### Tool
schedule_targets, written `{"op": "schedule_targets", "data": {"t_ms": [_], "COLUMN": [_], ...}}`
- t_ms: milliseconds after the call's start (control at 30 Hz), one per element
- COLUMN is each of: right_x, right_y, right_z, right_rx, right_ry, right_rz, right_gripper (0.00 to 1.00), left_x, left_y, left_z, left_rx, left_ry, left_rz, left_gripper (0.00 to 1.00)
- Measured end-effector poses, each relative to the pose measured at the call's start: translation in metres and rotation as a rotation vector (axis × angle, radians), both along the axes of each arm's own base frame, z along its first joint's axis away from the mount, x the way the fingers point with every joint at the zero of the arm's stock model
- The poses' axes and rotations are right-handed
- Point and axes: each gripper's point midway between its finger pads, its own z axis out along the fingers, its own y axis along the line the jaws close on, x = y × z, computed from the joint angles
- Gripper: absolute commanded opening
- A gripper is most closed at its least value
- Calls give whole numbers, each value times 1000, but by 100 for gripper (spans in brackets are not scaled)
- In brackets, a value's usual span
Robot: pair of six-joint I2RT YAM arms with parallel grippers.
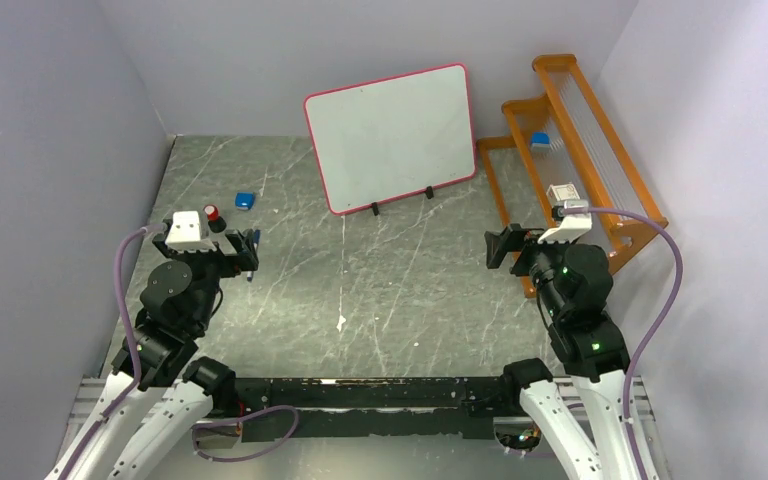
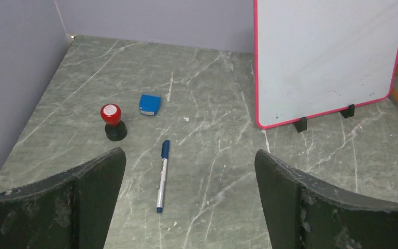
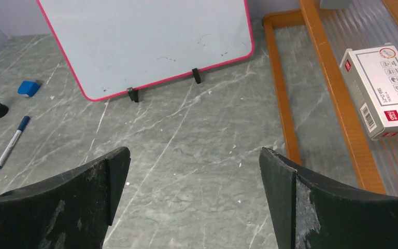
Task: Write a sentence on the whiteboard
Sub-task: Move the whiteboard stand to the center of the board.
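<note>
the whiteboard (image 1: 392,135) is found blank at upper centre, stood upright on its feet for writing; the pen (image 2: 161,176) is seen flat at centre left, with left gripper (image 2: 189,158) and right gripper (image 3: 194,155) held agape, empty.

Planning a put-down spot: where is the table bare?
Bare: the middle of the table, in front of the whiteboard, between the marker and the orange rack. Crowded: the left, where marker, red stamp and blue block cluster.

Even, soft lighting; sharp views, faint shadows, no glare.
</note>
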Motion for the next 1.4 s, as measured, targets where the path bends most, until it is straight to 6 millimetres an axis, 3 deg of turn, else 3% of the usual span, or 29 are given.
{"op": "schedule_targets", "data": {"t_ms": [700, 1100, 1200, 1400], "right_x": [6, 16, 27, 61], "right_y": [8, 16, 21, 32], "right_z": [-9, -54, -62, -107], "right_rx": [18, 100, 95, 53], "right_ry": [4, 117, 148, 287], "right_rz": [31, 14, 26, 48], "right_gripper": [100, 100, 100, 96], "left_x": [2, 29, 36, 38], "left_y": [-2, -42, -50, -52], "left_z": [-2, -36, -48, -58], "left_rx": [0, 6, 15, 28], "left_ry": [10, 189, 245, 290], "left_rz": [-5, -117, -131, -137], "left_gripper": [98, 98, 98, 98]}}
